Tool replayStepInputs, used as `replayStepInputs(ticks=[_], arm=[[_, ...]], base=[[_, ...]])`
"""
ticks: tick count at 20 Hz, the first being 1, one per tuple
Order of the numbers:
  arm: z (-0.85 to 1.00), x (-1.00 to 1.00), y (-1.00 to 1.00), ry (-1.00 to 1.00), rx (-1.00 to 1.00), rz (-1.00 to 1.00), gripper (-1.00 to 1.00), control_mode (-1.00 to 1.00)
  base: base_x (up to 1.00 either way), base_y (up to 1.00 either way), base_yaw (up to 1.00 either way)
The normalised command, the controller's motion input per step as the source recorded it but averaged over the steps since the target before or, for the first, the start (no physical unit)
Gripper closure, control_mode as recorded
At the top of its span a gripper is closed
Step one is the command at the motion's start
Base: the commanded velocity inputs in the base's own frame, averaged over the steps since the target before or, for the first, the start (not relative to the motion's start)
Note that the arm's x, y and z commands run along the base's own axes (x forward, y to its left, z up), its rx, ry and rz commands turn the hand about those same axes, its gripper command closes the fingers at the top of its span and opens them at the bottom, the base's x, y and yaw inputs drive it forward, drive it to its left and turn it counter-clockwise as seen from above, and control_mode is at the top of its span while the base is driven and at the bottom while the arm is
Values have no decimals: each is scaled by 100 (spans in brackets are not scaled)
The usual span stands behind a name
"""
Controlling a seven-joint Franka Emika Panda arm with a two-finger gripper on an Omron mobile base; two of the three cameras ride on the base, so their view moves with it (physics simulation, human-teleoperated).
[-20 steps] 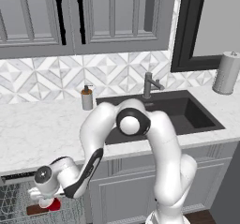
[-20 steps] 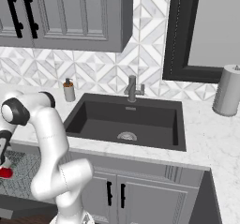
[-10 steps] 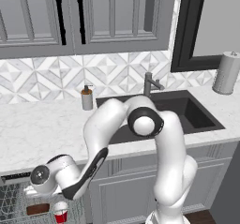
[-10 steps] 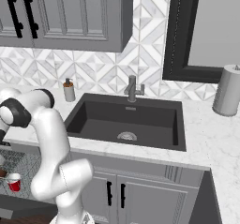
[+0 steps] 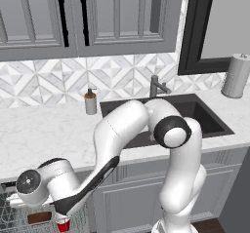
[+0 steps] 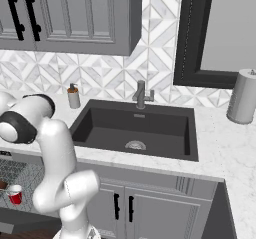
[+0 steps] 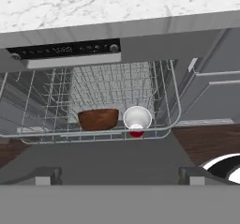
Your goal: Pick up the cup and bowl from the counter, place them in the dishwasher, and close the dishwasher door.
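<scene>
Bowl (image 7: 98, 119) and cup (image 7: 137, 120) side by side in dishwasher (image 7: 101, 99) rack; jaws released.

**Dishwasher rack and counter: contents**

The grey wire rack (image 7: 93, 101) of the dishwasher (image 7: 70, 49) carried the bowl (image 7: 98, 119) and the cup (image 7: 137, 120), side by side, the cup upright and the bowl tipped on its side, ahead of the fingers (image 7: 44, 175), roughly midway between them. The counter (image 5: 44, 129) above carried a soap dispenser (image 5: 90, 102) and a paper towel roll (image 5: 236, 76).
</scene>
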Motion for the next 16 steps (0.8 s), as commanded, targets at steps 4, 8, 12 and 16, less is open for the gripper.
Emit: replayStepInputs(ticks=[4, 8, 12, 16], arm=[[74, -93, 45, -5, 5, 0, -100, -100], [12, -100, 38, -18, -1, 0, -100, -100], [0, -100, 9, -9, -2, -2, -100, -100], [3, -100, -7, 0, 0, -13, -100, -100]], base=[[0, 0, 0], [0, 0, 0], [0, 0, 0], [0, 0, 0]])
